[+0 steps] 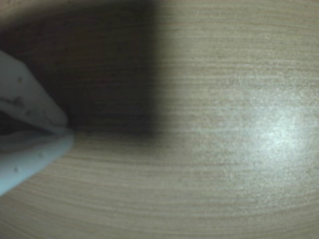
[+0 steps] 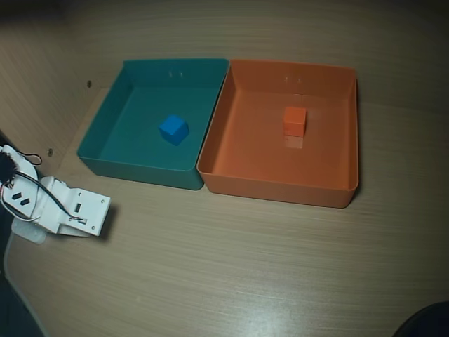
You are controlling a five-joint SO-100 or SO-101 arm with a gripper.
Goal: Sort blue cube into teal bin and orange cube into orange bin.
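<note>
Pale wood-grain laminate fills both of my camera feeds: this is the worktop (image 2: pixel 231 267), lit by a soft glare patch and crossed by fine horizontal grain lines.

From my overhead view, two shallow square trays sit side by side, their inner walls touching. On the left of that view is the teal bin (image 2: pixel 105 119), and the blue cube (image 2: pixel 173 129) rests on its floor, roughly central and turned slightly askew. On the right is the orange bin (image 2: pixel 330 161), with the orange cube (image 2: pixel 295 120) sitting on its floor a little toward the far wall. Each cube lies in the tray of its own colour.

My arm (image 2: pixel 59 207), a white body with black cables, is folded at the left edge of the overhead view, near the teal bin's front corner and not touching either tray.

On my wrist view, the end effector (image 1: pixel 67 130) enters from the left as two blurred white fingers whose tips meet. It holds nothing, with bare wood and a dark shadow beyond.
</note>
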